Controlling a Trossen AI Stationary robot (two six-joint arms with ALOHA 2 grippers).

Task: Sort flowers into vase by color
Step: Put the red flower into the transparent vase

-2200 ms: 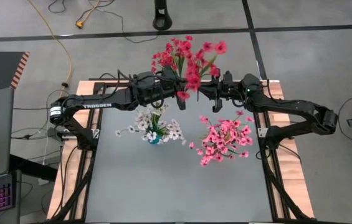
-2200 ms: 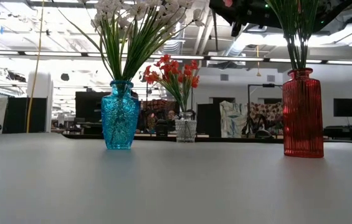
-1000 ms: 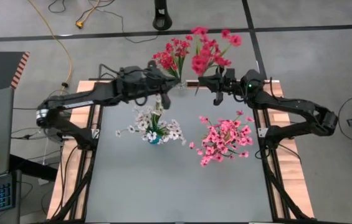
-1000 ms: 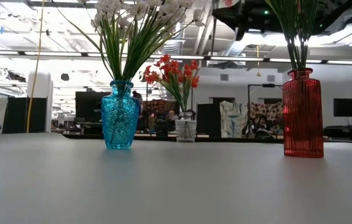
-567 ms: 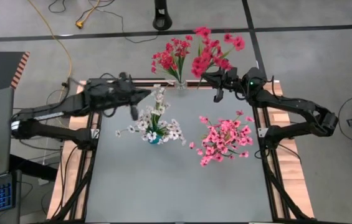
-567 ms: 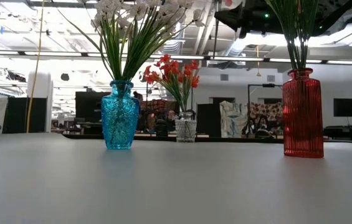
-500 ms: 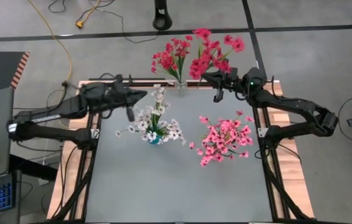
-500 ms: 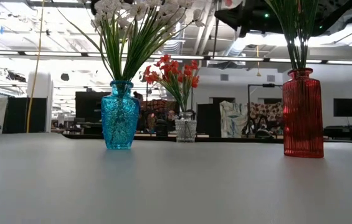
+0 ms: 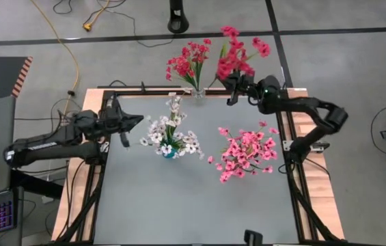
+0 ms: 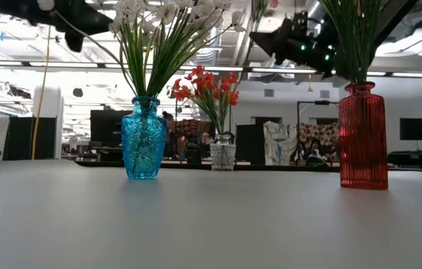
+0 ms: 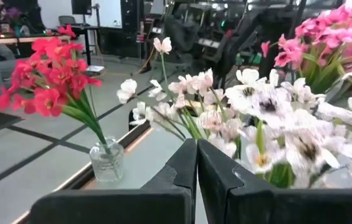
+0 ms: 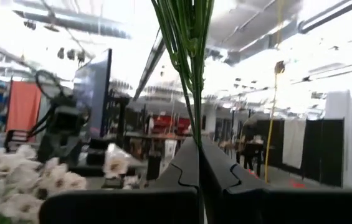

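**Left arm pulled back, right claw carries red sprig near the far edge**

Pulled back toward its own side since the earlier frames, the left claw [image 9: 132,121] now hangs over the left part of the tabletop [image 9: 179,205], just beside the white flowers [image 9: 169,137] in the blue vase [image 10: 143,138]. Its fingers are pressed together with nothing between them, as the left wrist view shows. Earlier it reached over the middle of the far edge, close to the right arm.

The right claw [image 9: 232,87] has moved a little toward the far side, its elbow now folded sharply over the right rail. It is clamped on the green stems of a red sprig [image 9: 237,55], whose blossoms stand out past the far edge of the tabletop, just right of the red flowers [image 9: 187,61] already in the clear vase [image 10: 222,155]. In the right wrist view the stems [image 12: 191,56] rise straight up from between the closed fingers.

The clear vase stands at the middle of the far edge. The pink flowers [image 9: 246,154] fill the red vase [image 10: 362,134] on the right half, well apart from the blue vase. The whole near half of the tabletop lies bare, and a strip of open surface runs between the blue and red vases.
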